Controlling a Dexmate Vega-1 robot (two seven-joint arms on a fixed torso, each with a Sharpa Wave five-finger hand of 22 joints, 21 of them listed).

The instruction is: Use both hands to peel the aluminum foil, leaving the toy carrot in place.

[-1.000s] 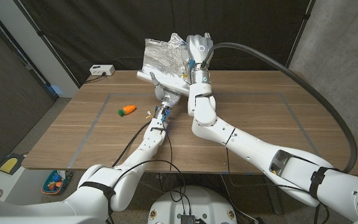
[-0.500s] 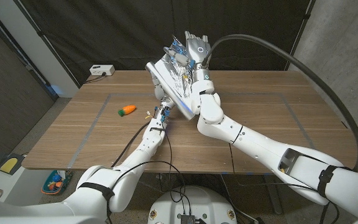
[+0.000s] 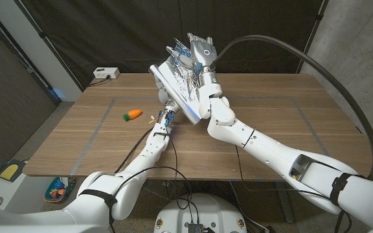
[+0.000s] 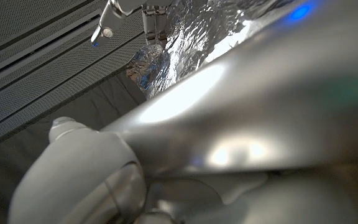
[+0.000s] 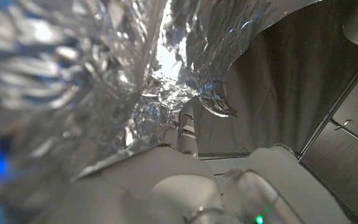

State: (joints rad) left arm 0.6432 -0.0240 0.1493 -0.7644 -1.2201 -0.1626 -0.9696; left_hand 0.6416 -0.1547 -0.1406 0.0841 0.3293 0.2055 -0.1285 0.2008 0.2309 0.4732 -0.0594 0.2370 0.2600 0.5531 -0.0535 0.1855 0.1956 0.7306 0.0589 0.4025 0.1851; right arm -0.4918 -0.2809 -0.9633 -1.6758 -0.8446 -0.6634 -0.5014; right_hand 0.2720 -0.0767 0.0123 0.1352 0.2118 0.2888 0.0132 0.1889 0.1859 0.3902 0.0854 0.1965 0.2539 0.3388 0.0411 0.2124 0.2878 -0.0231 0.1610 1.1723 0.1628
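A crumpled sheet of aluminum foil (image 3: 177, 81) hangs tilted in the air over the far middle of the table, held by my left hand. My right hand (image 3: 200, 50) is open beside its upper part, fingers up against the dark curtain. From below, my left hand (image 3: 168, 109) holds the foil's lower edge and is largely hidden behind the sheet. The orange toy carrot (image 3: 132, 114) lies bare on the wood, left of my left wrist and apart from the foil. The left wrist view shows foil (image 4: 191, 31) close and blurred. Wrinkled foil (image 5: 104, 74) also appears in the right wrist view.
A white power box (image 3: 105, 72) sits at the table's far left edge. A grey tape outline (image 3: 100, 124) marks a rectangle on the wooden table (image 3: 271, 129). A thick grey hose (image 3: 316, 71) arcs over the right side.
The foil, spread broad toward the camera a second ago, has swung to a steep tilt and bunched at the top. My right hand shifted slightly left. The carrot has stayed put.
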